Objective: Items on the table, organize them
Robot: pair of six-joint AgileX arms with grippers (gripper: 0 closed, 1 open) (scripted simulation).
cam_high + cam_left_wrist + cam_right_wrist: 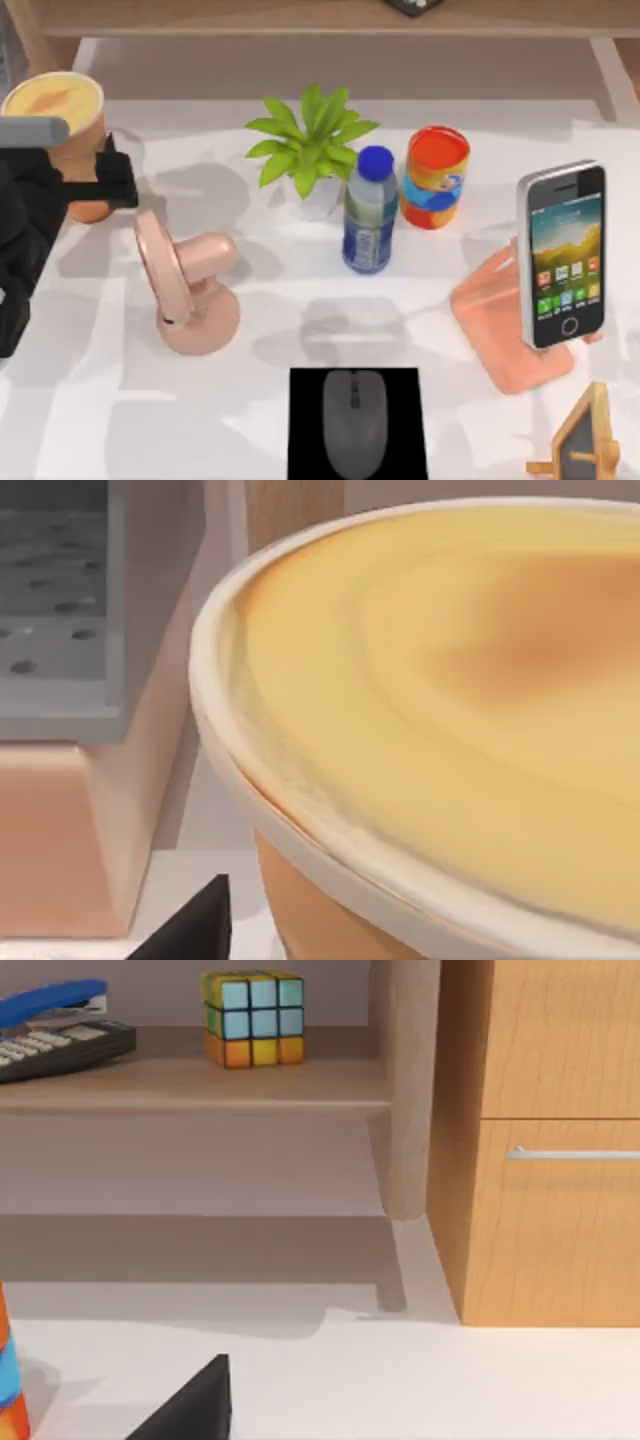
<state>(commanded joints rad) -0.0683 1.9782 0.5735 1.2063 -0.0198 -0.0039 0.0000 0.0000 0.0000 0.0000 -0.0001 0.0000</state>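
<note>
The tall orange cup (60,105) with a yellow top stands at the table's (470,440) far left. My left gripper (118,172) reaches across its body from the left, open, with a finger on either side of it. The left wrist view has the cup's yellow top (450,680) very close, and one black fingertip (195,925) beside it. The dark grey mouse (353,420) lies on a black mat (305,425) at the front middle. The smartphone (563,255) leans on a pink stand (505,320) at the right. A black fingertip (195,1400) of my right gripper, parked and open, hovers over the table.
A pink fan (190,290) stands just right of the cup. A potted plant (310,140), a blue-capped bottle (368,210) and an orange can (436,178) line the back middle. A small wooden easel (585,440) is at the front right. The wooden shelf (200,1085) holds a colour cube (252,1017).
</note>
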